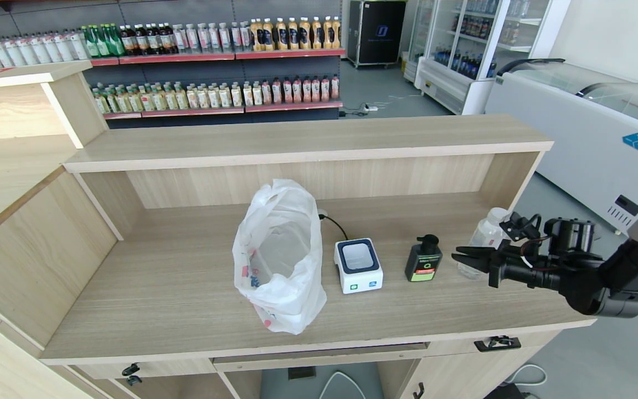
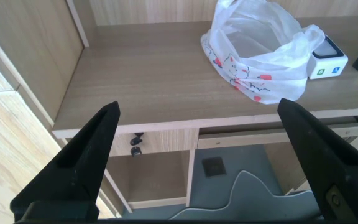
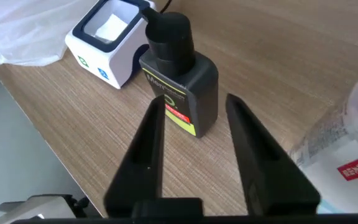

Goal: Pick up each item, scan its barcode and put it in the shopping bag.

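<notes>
R claw [image 1: 457, 257], jaws apart, sits lined up on dark pump bottle [image 1: 424, 260], should straddle body square below pump w/o nudging clear bottle [image 1: 482, 235]; L claw [image 2: 199, 107] gapes wide

The shopping bag [image 1: 280, 260] is milky white with red and blue print, and the scanner [image 1: 358, 266] is white with a navy frame round a pale window (small green and blue marks on its front). The pump bottle [image 1: 423, 261] is black with a green-and-red label, the clear bottle [image 1: 485, 230] bears a red patch, the counter [image 1: 175, 288] is pale wood grain, and my right gripper [image 3: 196, 101] is black.
</notes>
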